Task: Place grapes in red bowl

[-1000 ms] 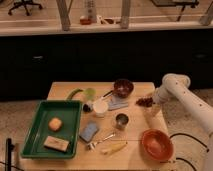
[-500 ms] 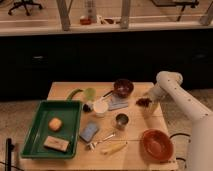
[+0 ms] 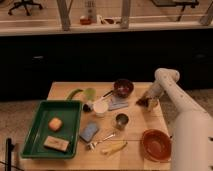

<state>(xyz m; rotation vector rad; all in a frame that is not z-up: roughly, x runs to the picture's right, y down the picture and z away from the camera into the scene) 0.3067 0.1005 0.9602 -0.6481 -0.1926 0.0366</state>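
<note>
The grapes point(image 3: 142, 101), a small dark bunch, lie on the wooden table point(image 3: 135, 135) near its right edge. My gripper point(image 3: 151, 103) is right at the grapes, on their right side, hanging down from the white arm point(image 3: 167, 80). I cannot tell whether it touches them. The red bowl point(image 3: 156, 144), wide and orange-red, stands empty at the table's front right corner, well in front of the grapes.
A dark maroon bowl with a spoon point(image 3: 123, 87) is at the back. A metal cup point(image 3: 121, 121), a white cup point(image 3: 100, 107), a blue sponge point(image 3: 90, 131) and a banana point(image 3: 115, 148) are mid-table. A green tray point(image 3: 37, 131) holding an orange is on the left.
The arm has swung, and its lower part now fills more of the right front. The gripper stays by the grapes, which have not visibly moved.
</note>
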